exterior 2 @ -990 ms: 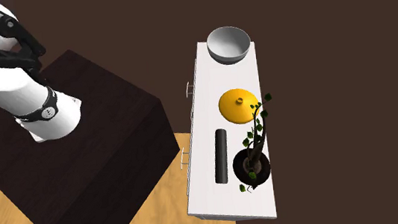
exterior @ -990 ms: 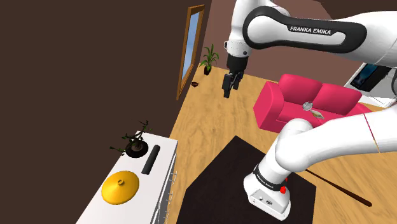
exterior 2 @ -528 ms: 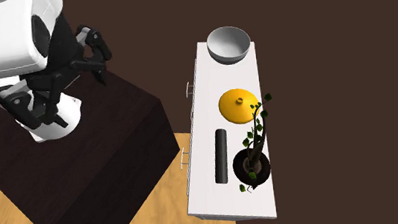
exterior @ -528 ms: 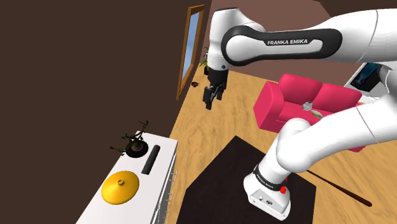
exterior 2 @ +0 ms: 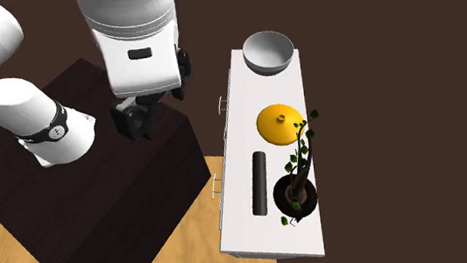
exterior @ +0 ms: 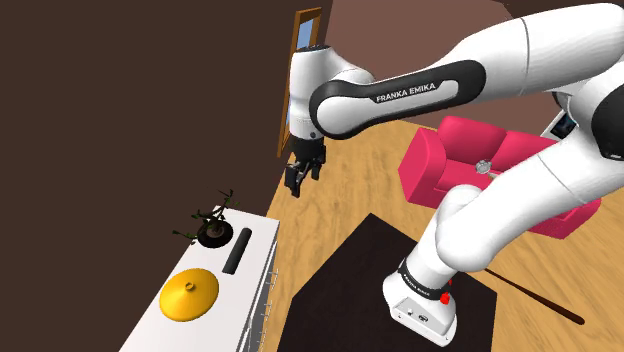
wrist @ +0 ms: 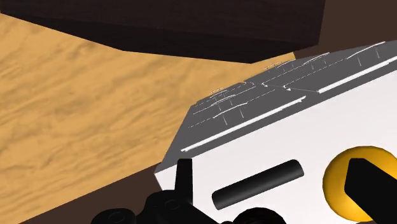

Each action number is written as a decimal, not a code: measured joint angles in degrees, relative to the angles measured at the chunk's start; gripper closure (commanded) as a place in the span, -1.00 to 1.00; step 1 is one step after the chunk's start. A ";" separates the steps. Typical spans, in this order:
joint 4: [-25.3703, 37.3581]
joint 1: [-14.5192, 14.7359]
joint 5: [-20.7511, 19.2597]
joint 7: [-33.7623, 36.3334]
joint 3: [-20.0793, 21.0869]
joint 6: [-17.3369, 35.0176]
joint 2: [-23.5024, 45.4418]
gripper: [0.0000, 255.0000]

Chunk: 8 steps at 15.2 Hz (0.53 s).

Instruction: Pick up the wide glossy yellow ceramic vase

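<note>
Spread jaws with nothing between them mark the black gripper (exterior: 294, 186), which hangs in the air off the white Franka arm (exterior: 400, 90), fingers pointing down. The wide yellow vase (exterior: 189, 294), a low glossy disc with a small knob at its centre, sits on the top of a white cabinet (exterior: 258, 238) against the dark wall, well apart from the gripper and touched by nothing. In the second exterior view the gripper (exterior 2: 135, 127) appears over the dark box stand (exterior 2: 98, 210), near the edge that faces the cabinet (exterior 2: 241, 231), with its two fingers apart. There the vase (exterior 2: 280, 122) lies between a grey bowl (exterior 2: 268, 51) at one end of the cabinet top and, toward the other end, a black cylinder (exterior 2: 259, 184) lying flat beside a small leafy plant (exterior 2: 299, 190) in a dark pot. The wrist view looks down on the cabinet's drawer fronts (wrist: 254, 95), the cylinder (wrist: 257, 184) and part of the vase (wrist: 334, 183). A pink sofa (exterior: 480, 160) stands on the wooden floor (exterior: 330, 200) beyond the arm in the shoulder view.
</note>
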 measured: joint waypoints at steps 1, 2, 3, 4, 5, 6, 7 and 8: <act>0.83 0.15 -0.06 0.90 0.70 1.37 2.18 -1.00; 1.63 0.45 -0.03 2.06 1.56 2.67 4.30 -1.00; 2.22 0.75 -0.08 3.20 2.37 4.04 6.31 -1.00; 2.70 0.92 -0.27 4.05 2.95 5.27 8.05 -1.00; 3.86 1.16 -0.59 5.27 3.72 6.52 10.48 -1.00; 5.04 1.46 -0.91 6.56 4.48 7.54 12.74 -1.00; 5.83 1.73 -1.30 7.66 5.08 8.57 14.63 -1.00; 6.36 2.04 -1.76 8.86 5.69 10.00 16.68 -1.00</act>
